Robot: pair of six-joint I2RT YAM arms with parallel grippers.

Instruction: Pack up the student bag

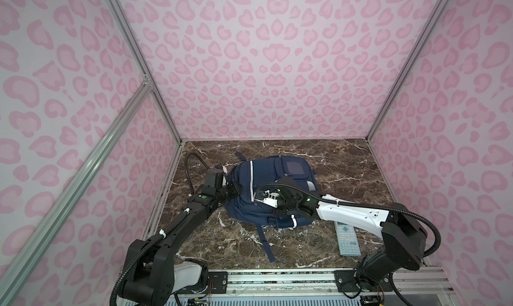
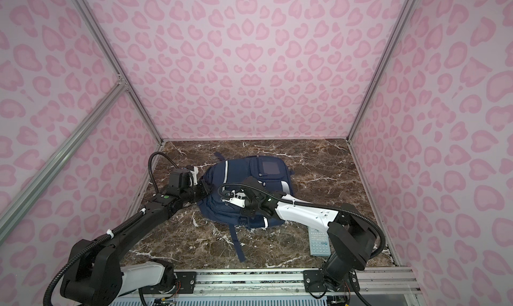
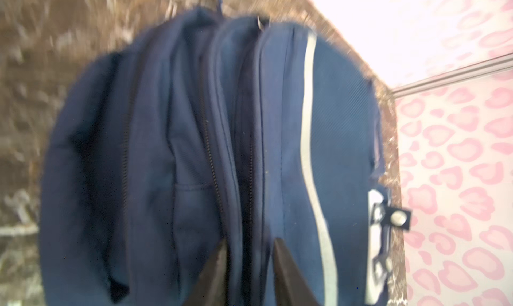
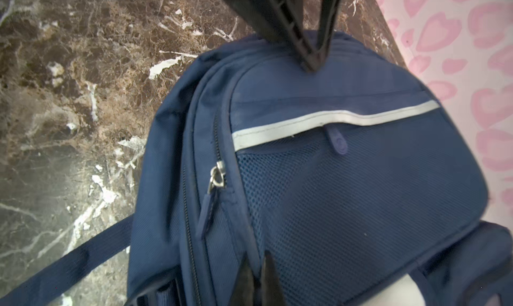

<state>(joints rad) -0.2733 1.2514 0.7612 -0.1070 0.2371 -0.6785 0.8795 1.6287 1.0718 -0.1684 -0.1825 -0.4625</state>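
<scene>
The student bag (image 1: 277, 179) (image 2: 249, 177), navy with pale reflective stripes, lies flat in the middle of the marble table. My left gripper (image 1: 236, 190) (image 2: 206, 188) is at the bag's left end. In the left wrist view its jaws (image 3: 251, 263) stand apart, astride a zipped ridge of the bag (image 3: 333, 152). My right gripper (image 1: 258, 197) (image 2: 223, 196) hangs over the bag's near left part. In the right wrist view its tips (image 4: 257, 274) are pinched on the piping seam beside the mesh pocket (image 4: 361, 193). A zipper pull (image 4: 216, 177) lies free beside that seam.
A grey-green calculator (image 1: 348, 239) (image 2: 319, 242) lies at the front right, partly under my right arm. A navy strap (image 1: 265, 243) trails from the bag toward the front rail (image 1: 277, 279). Pink patterned walls close three sides.
</scene>
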